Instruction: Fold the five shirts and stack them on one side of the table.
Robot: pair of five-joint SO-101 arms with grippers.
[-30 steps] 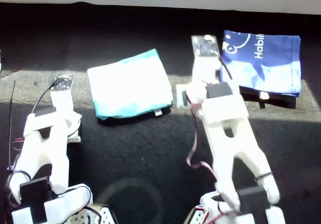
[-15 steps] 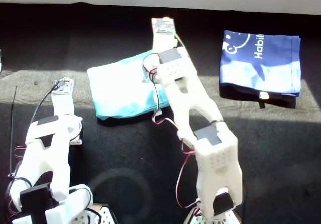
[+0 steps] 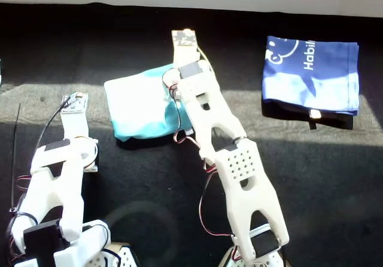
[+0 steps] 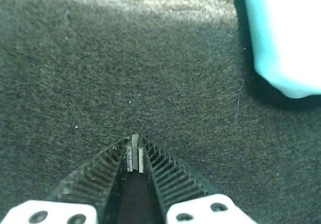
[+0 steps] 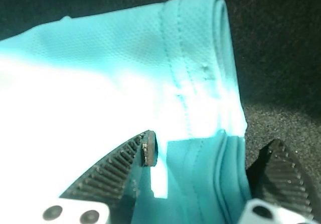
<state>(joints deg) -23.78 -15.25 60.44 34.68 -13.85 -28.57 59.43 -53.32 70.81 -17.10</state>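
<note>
While two folded shirts lie well apart on the dark table (image 3: 335, 177) — a turquoise shirt (image 3: 140, 108) mid-table, a blue shirt (image 3: 311, 75) far right — the right arm is stretched out, right gripper (image 5: 208, 153) spread wide astride the turquoise shirt's right edge. Left gripper (image 4: 134, 151), fingers together, hangs over bare table left of it.

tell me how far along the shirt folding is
Done: a folded blue shirt lies on dark cloth at the far right of the table; the teal shirt looks folded too. In hand: the right end effector is open at the teal shirt's edge; the left end effector is shut. Left: probably stacking the teal one.
</note>
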